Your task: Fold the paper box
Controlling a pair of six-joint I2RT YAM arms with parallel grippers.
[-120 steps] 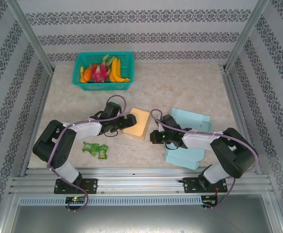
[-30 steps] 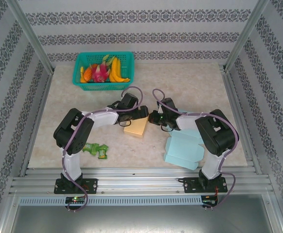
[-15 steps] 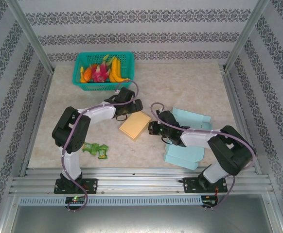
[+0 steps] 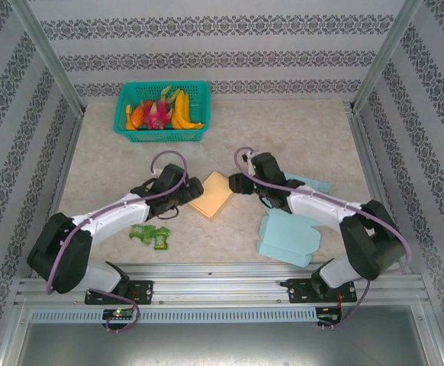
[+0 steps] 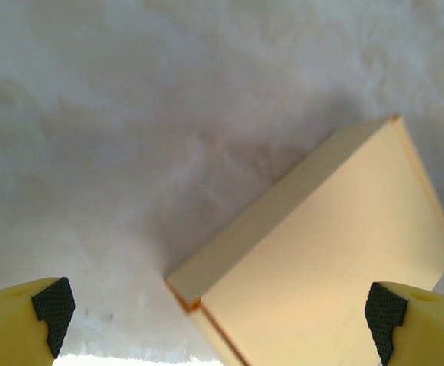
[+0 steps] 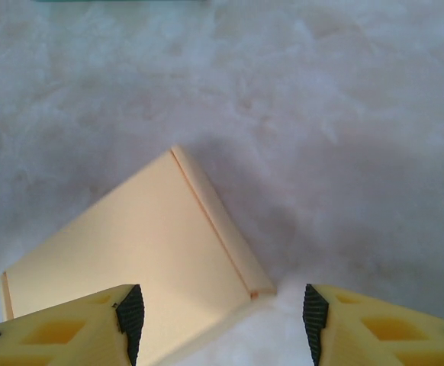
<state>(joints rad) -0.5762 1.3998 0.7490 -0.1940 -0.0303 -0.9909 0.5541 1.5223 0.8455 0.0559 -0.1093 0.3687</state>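
The worktop is the pale mottled surface I am working over, walled on three sides. My two arms reach in from its near edge and meet around its middle. The left gripper sits just beside the left side of the paper box, and the right gripper just beside its far right corner.

Toward the near right corner lies a flattened pale blue carton, with the right arm passing over it. A second blue piece shows beyond that arm. The green basket of fruit stands at the far edge, left of centre.

The paper box itself is tan, closed up and lying flat, turned at an angle to the worktop's edges.

On the left wrist camera the left gripper has its jaws wide. One box corner sits between the pads, which are clear of it on both sides. On the right wrist camera the right gripper is also spread, holding nothing. The box corner lies between its fingertips, and I cannot tell whether either touches the card.

A small green packet lies near the near edge, under the left arm's reach.
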